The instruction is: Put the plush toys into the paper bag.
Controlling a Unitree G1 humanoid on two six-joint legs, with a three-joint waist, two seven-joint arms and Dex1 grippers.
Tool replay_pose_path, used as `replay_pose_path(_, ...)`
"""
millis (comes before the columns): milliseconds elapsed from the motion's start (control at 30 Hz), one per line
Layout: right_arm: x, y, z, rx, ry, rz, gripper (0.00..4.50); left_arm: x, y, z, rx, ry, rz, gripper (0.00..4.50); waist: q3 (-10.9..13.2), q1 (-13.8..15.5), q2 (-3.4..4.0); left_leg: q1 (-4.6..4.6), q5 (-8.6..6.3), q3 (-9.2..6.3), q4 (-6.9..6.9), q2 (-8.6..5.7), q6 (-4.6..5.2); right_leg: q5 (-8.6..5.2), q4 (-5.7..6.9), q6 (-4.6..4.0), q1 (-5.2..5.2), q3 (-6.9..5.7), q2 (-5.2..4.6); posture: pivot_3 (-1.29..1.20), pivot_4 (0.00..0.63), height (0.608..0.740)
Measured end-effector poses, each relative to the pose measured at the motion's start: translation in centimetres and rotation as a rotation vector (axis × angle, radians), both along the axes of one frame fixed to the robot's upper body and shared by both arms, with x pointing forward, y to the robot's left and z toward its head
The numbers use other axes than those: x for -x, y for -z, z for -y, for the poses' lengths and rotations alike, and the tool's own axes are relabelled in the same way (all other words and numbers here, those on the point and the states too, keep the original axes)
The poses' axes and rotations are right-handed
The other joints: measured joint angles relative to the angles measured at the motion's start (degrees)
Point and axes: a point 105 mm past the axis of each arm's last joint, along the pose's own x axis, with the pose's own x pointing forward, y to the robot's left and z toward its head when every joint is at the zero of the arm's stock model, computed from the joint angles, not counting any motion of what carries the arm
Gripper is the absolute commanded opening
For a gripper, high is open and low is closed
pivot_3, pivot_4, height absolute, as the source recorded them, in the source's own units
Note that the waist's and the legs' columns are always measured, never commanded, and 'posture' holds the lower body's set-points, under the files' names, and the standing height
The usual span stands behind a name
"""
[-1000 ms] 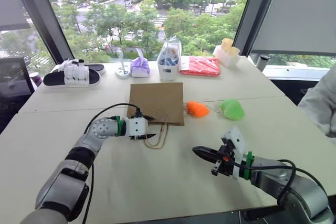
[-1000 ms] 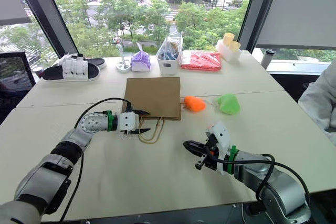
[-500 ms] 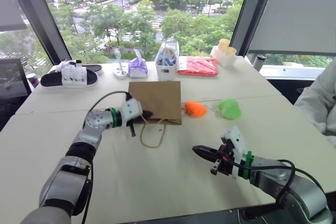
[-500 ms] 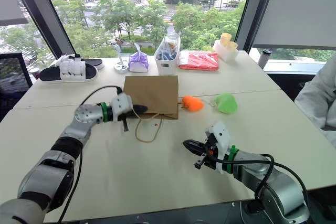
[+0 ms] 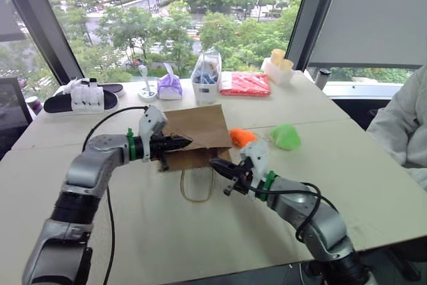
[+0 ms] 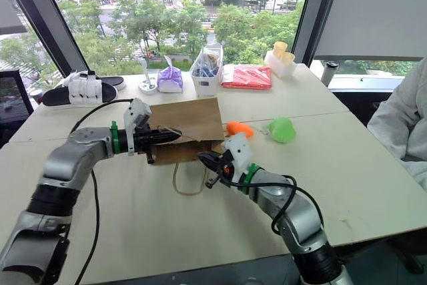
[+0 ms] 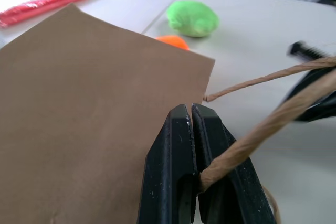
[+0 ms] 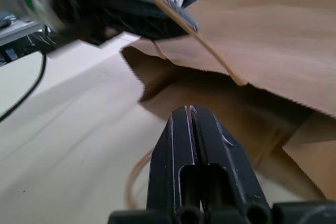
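The paper bag's (image 6: 183,128) lifted mouth gapes low at frame centre, the right pincer (image 6: 205,162) just before it, worktop (image 6: 373,165) at left bare.

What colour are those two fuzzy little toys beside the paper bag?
One toy is bright orange, the other light green; clearest in the left eye view.

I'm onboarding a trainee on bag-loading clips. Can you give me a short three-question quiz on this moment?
1. True or false: the left gripper is shut on the paper bag's handle.
2. Where are the plush toys? A) inside the paper bag B) on the table beside it C) in the right gripper
3. Which plush toy lies nearer the bag: orange or green?

Key: 1 true. 2 B. 3 orange.
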Motion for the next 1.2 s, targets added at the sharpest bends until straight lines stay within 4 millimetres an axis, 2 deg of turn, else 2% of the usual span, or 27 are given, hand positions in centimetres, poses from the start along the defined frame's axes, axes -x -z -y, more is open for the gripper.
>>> replay_pose_path(133, 0.3, 0.7, 0.3, 0.007, 0.002, -0.018, 0.00, 1.6, -0.1, 1.4, 0.011, 0.030, -0.108, 0.09, 0.0, 0.0, 0.00, 0.04, 0.00, 0.00, 0.00, 0.00, 0.00, 0.00, 0.00, 0.00, 0.00, 0.01, 0.01, 0.00, 0.150, 0.740)
replay_pose_path(267, 0.4, 1.1, 0.0, 0.027, -0.008, -0.010, 0.00, 2.4, -0.1, 3.3, 0.043, 0.055, -0.175, 0.09, 0.0, -0.1, -0.01, 0.06, 0.01, 0.01, 0.00, 0.03, -0.03, -0.01, 0.00, -0.01, 0.00, 0.02, 0.05, 0.00, 0.150, 0.740)
replay_pose_path(367, -0.7, 2.1, -1.1, 0.057, 0.005, -0.010, 0.00, 2.6, -0.2, 4.4, 0.077, 0.063, -0.224, 0.09, 0.0, -0.3, -0.03, 0.12, 0.07, 0.03, -0.02, 0.06, -0.12, -0.01, 0.03, -0.01, -0.01, 0.05, 0.09, 0.00, 0.150, 0.740)
replay_pose_path(433, -1.2, 2.6, -1.1, 0.070, 0.026, -0.018, 0.00, 2.8, -0.3, 4.8, 0.087, 0.076, -0.233, 0.09, 0.0, -0.3, -0.02, 0.09, 0.15, 0.03, -0.02, 0.07, -0.26, -0.01, 0.03, -0.02, -0.05, 0.05, 0.10, 0.00, 0.150, 0.740)
replay_pose_path(533, -3.4, 4.2, -1.7, 0.101, 0.076, -0.029, 0.00, 3.1, -0.1, 5.0, 0.120, 0.087, -0.297, 0.09, 0.0, -0.3, -0.02, 0.09, 0.16, 0.04, -0.03, 0.07, -0.28, 0.00, 0.05, -0.02, -0.07, 0.09, 0.10, 0.00, 0.150, 0.740)
replay_pose_path(700, -4.9, 5.0, -2.3, 0.096, 0.084, -0.030, 0.00, 2.8, -0.7, 4.1, 0.189, 0.060, -0.357, 0.09, 0.0, -0.3, -0.03, 0.06, 0.16, 0.03, -0.06, 0.05, -0.29, 0.00, 0.03, -0.02, -0.10, 0.10, 0.08, 0.00, 0.150, 0.740)
replay_pose_path(833, -5.6, 5.5, -3.4, 0.088, 0.066, -0.027, 0.00, 2.5, -2.0, 3.7, 0.286, 0.065, -0.415, 0.09, 0.0, -0.3, -0.03, 0.07, 0.16, 0.03, -0.06, 0.05, -0.29, 0.00, 0.04, -0.02, -0.11, 0.10, 0.09, 0.00, 0.150, 0.740)
replay_pose_path(1000, -6.1, 6.5, -3.2, 0.120, 0.082, -0.017, 0.00, 1.9, -3.2, 3.6, 0.378, 0.041, -0.444, 0.09, 0.0, -0.4, -0.03, 0.07, 0.16, 0.03, -0.06, 0.04, -0.30, 0.00, 0.04, -0.02, -0.11, 0.10, 0.08, 0.00, 0.150, 0.740)
replay_pose_path(1133, -6.2, 6.3, -3.0, 0.183, 0.097, 0.070, 0.00, 1.0, -4.3, 3.9, 0.452, -0.008, -0.425, 0.09, 0.0, -0.4, -0.04, 0.07, 0.16, 0.03, -0.05, 0.04, -0.32, 0.00, 0.04, -0.02, -0.11, 0.10, 0.08, 0.00, 0.150, 0.740)
replay_pose_path(1200, -6.3, 6.2, -2.8, 0.229, 0.110, 0.138, 0.00, 0.7, -4.2, 4.3, 0.473, -0.033, -0.428, 0.09, 0.0, -0.4, -0.04, 0.08, 0.15, 0.03, -0.05, 0.04, -0.34, 0.00, 0.05, -0.02, -0.11, 0.11, 0.07, 0.00, 0.150, 0.740)
